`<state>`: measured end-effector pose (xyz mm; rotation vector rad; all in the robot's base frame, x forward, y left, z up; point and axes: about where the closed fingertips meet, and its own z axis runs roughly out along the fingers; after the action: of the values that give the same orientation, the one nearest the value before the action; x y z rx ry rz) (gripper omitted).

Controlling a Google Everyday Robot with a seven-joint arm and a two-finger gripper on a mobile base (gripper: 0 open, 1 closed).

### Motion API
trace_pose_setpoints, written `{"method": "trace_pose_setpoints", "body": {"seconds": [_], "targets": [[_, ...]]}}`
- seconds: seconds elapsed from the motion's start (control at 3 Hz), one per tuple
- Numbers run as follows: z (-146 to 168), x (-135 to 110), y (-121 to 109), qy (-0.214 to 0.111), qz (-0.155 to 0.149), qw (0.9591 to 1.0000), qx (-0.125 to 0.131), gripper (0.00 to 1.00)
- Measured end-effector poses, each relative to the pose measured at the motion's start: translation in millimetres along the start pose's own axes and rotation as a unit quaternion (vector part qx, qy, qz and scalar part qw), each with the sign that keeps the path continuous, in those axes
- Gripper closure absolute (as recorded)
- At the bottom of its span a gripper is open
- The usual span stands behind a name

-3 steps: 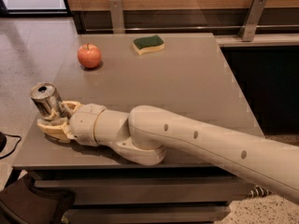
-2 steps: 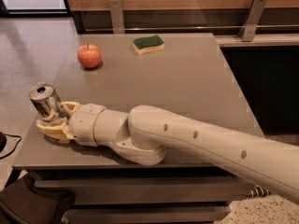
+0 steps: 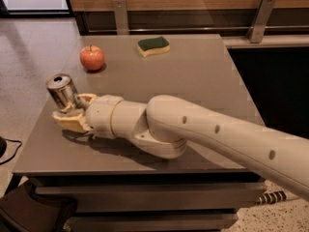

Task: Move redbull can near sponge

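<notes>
around: apple (image 3: 91, 57) in the upper left of the table (image 3: 207, 76), roughly between can and sponge, a bit left of the straight line
sponge: sponge (image 3: 153, 46) top centre, by the far edge, well apart from the can
can: redbull can (image 3: 61, 90) left of frame, slightly tilted
gripper: gripper (image 3: 72, 111) closed around the can's lower part
changed: can and gripper are a touch higher and further right than a second ago; apple and sponge same spots
arm: arm (image 3: 217, 129) reaches in from the lower right, low over the table, wrist pointing left
</notes>
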<state>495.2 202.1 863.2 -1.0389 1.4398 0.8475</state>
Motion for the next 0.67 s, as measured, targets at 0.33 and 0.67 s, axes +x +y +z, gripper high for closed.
{"method": "trace_pose_setpoints", "body": {"seconds": [0.33,0.67], "targets": [[-45.6,-14.8,-56.8,0.005,0.012,0.9991,0.041,1.00],[-92.6,-26.2,-114.3,-0.003,0.028,0.9960,0.085,1.00]]}}
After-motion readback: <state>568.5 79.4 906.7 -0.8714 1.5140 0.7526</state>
